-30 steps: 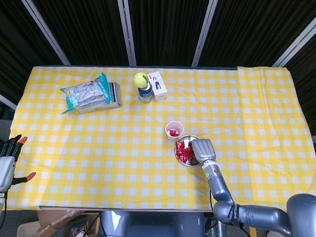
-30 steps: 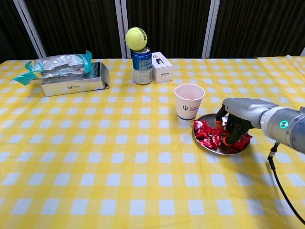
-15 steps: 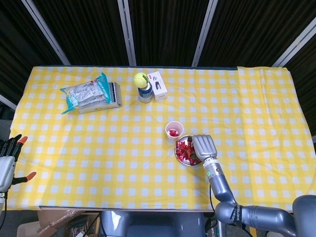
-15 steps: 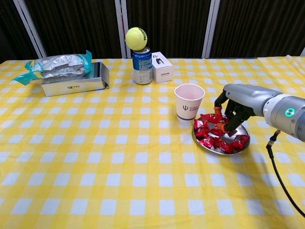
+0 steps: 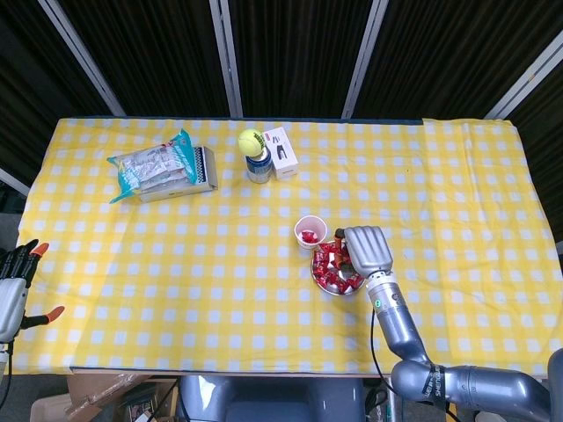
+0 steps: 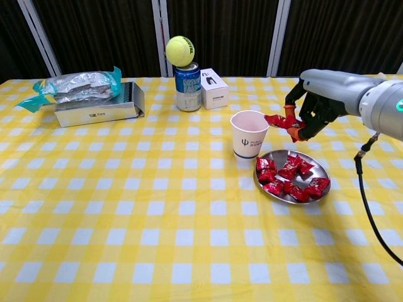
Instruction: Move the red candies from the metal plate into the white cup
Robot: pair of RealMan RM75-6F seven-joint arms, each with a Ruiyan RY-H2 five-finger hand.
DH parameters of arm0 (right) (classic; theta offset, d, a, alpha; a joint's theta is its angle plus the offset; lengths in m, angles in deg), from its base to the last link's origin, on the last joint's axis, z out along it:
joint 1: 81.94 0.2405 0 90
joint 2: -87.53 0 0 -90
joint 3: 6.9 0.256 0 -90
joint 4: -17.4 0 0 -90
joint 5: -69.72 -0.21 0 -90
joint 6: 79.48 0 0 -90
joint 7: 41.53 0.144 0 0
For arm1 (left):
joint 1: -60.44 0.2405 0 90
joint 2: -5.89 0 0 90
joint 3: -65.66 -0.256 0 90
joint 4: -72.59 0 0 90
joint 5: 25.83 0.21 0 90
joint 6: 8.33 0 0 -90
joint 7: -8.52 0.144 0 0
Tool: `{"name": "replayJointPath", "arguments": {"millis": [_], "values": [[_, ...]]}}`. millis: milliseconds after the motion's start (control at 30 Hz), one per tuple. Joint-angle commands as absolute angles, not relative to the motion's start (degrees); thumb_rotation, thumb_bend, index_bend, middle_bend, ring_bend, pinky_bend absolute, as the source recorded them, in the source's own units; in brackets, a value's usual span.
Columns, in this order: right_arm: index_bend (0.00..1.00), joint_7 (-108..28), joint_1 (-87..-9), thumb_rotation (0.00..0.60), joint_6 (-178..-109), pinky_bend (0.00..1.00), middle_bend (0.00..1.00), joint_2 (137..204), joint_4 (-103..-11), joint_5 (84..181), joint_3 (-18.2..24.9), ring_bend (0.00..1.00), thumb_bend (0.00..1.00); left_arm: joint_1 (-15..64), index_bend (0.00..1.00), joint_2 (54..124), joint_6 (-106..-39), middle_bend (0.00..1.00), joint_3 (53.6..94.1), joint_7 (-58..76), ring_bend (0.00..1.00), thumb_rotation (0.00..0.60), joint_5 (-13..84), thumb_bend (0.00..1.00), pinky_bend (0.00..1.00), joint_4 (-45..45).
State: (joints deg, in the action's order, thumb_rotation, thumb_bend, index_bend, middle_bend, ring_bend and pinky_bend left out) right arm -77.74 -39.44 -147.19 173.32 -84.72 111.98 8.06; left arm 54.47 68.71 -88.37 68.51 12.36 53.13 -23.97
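— What's on the table [image 6: 94, 251] from where you stand?

— Yellow checked cloth all over it. At the far side there's a grey box [image 6: 94, 108] with a foil snack bag [image 6: 75, 83] on top, then a blue can [image 6: 187, 87] with a tennis ball [image 6: 179, 51] balanced on it, and a small white carton [image 6: 215, 88] just beside the can. Nearer us, the white cup [image 6: 249, 141] stands just to the left of the metal plate [image 6: 322, 170], almost touching it.

— And the candies?

— Most of the red candies [image 6: 289, 177] lie heaped on the plate. From the head view a few are already in the cup. One wrapped candy [image 6: 279, 121] is up in the air, pinched in the fingers [image 6: 296, 126] of the right hand [image 6: 318, 104].

— Where's that hand relative to the cup?

— Raised above the plate's far edge, up and to the right of the cup. The candy sticks out leftward from the fingertips, its long axis roughly level and pointing at the cup's rim. I'd say it needs to travel a little further left to sit over the mouth before letting go.

— The other hand?

— The left hand [image 5: 13, 280] is well off at the table's left edge, holding nothing, fingers apart. The right is far nearer, so this job looks like its alone.
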Motion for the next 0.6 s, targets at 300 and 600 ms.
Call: {"name": "replayJointPath", "arguments": {"millis": [300,600], "values": [[0.69,-80.13,-34.68,0.600,-145.36,1.00,0.88,173.90,-84.66,106.71,11.70,0.95,0.61,54.16,0.00,68.35,-87.13,0.00,68.60,11.79,0.00,0.600,52.09,0.04,0.00,-24.48],[0.69,-81.64,-29.74,0.600,-142.83,1.00,0.88,177.46,-79.23,101.98,13.66,0.95,0.61,53.90,0.00,67.70,-85.92,0.00,68.66,10.84,0.00,0.600,51.16,0.04,0.00,-25.01]]}}
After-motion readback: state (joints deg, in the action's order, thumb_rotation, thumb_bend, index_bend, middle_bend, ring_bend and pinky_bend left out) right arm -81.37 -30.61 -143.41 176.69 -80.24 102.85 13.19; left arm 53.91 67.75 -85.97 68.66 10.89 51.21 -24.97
